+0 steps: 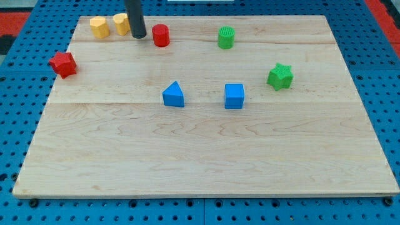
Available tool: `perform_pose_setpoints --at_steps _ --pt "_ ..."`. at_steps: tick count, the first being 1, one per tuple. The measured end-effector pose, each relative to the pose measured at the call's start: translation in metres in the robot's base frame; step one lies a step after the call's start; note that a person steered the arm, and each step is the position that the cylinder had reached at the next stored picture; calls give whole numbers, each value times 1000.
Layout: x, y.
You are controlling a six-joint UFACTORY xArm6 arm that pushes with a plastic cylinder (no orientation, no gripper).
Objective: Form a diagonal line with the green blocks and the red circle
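Wooden board point(206, 156), my tip point(139, 36) beside red circle point(160, 35)

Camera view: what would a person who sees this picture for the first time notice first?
The dark rod comes down at the view's top left; my tip stands between a yellow block and the red cylinder. Two blue blocks, a triangle and a cube, sit side by side near the board's middle. On the view's right are the green cylinder and, lower, the green star.
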State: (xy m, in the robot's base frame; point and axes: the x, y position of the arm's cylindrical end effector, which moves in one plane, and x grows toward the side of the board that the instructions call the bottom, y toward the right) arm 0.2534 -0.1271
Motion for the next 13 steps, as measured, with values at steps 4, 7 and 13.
perform_pose_setpoints --at_steps 4,7,13 --pt "-4 57" --pt "-19 157" --pt "122 267"
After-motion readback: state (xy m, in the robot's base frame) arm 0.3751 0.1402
